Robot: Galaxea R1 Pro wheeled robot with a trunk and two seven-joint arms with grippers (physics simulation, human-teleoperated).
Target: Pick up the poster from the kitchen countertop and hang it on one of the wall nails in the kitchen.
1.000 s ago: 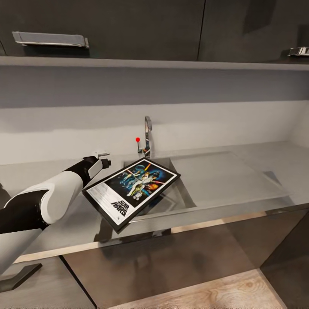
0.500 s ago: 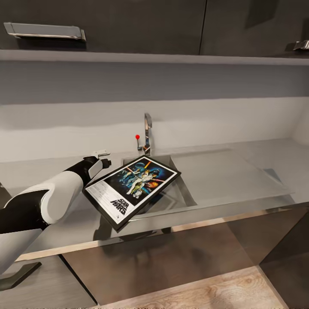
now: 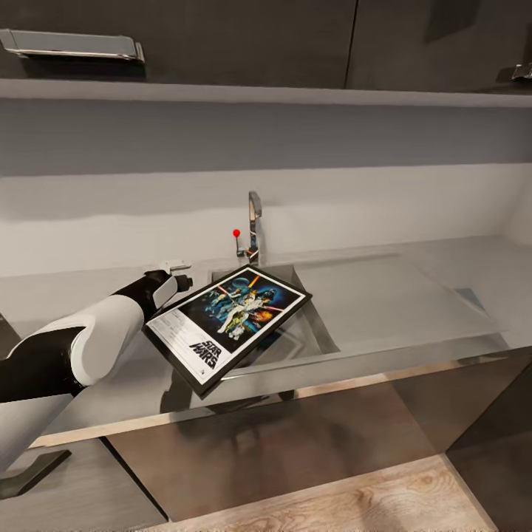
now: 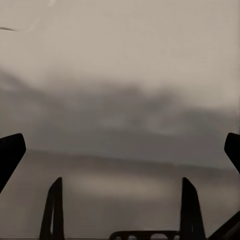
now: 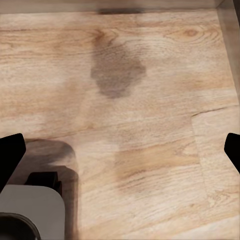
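The Star Wars poster [image 3: 229, 325] is tilted across the left part of the sink, and its lower corner stops just short of the kitchen countertop's [image 3: 414, 295] steel front edge. My left gripper [image 3: 179, 275] is at the poster's upper-left edge; I cannot tell whether it touches. In the left wrist view the left gripper [image 4: 120, 152] is open, its fingertips [image 4: 10, 157] far apart, with only grey wall and worktop between them. The right gripper [image 5: 120, 150] is open above the wooden floor [image 5: 150, 100]. The wall nails are out of view.
The steel tap [image 3: 255, 222] with a red knob [image 3: 236, 233] stands behind the inset sink [image 3: 314, 336]. Dark upper cabinets [image 3: 222, 37] with a steel handle [image 3: 70, 46] hang above the backsplash. Dark cabinet fronts [image 3: 295, 443] drop to the wooden floor [image 3: 355, 502].
The whole picture has shifted slightly, so the cabinets, tap and counter sit a little higher in view. The left arm and the poster keep nearly the same places.
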